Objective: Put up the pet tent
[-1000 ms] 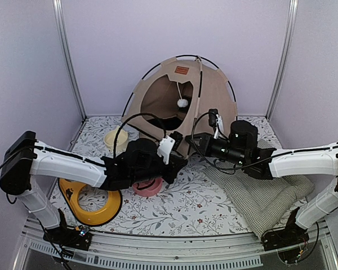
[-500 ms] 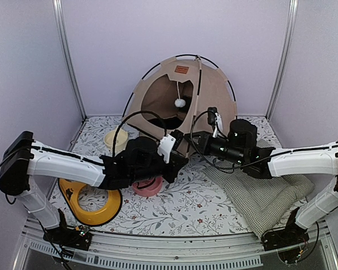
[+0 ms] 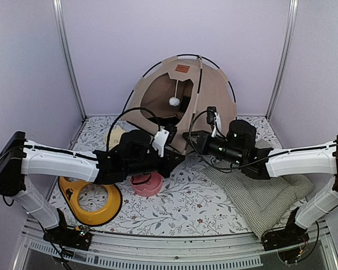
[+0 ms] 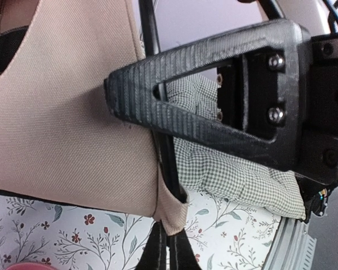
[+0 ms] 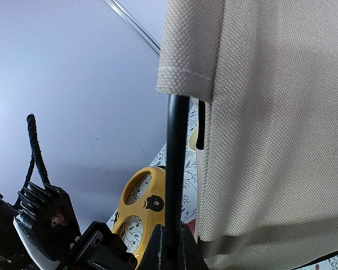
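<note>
The beige pet tent stands at the back centre, with black poles arching over it, an orange-brown label and a white pompom hanging in its opening. My left gripper is at the tent's front bottom corner. In the left wrist view it is shut on the beige corner pocket, where the black pole ends. My right gripper is just right of it. In the right wrist view it is shut on the black pole beside the beige fabric.
A green-checked cushion lies under my right arm on the floral table cover. A pink bowl sits under my left wrist. A yellow feeder stand is at the front left, and a cream bowl behind it. Metal frame posts flank the back.
My left gripper has shifted a little left and back, uncovering more of the pink bowl. The pompom has swung left. My right gripper still holds the pole, moved slightly left.
</note>
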Robot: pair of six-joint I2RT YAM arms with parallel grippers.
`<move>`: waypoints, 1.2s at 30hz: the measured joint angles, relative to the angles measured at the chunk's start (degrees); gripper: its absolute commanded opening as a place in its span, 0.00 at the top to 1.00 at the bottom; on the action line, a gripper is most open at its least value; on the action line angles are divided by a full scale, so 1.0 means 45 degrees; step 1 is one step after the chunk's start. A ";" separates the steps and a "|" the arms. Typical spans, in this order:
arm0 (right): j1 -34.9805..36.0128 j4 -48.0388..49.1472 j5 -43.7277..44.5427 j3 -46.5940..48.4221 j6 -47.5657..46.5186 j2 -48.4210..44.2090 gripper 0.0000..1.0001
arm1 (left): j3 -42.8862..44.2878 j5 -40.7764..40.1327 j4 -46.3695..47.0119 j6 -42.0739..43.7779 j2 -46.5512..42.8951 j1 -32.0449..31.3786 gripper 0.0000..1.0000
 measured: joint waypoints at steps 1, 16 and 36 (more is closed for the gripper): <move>0.0015 0.0083 0.0005 0.0000 0.0000 0.0010 1.00 | 0.0000 0.0078 -0.0044 -0.0049 -0.0083 0.0034 0.98; 0.0058 -0.0442 0.0019 -0.0005 -0.0301 0.0631 1.00 | -0.0219 0.0461 0.0413 -0.0335 -0.1807 0.0223 0.68; -0.0398 -0.3366 0.1326 -0.1263 -0.0350 -0.2618 0.53 | 0.0117 -0.0500 -0.1875 -0.0291 -0.2642 0.3585 0.48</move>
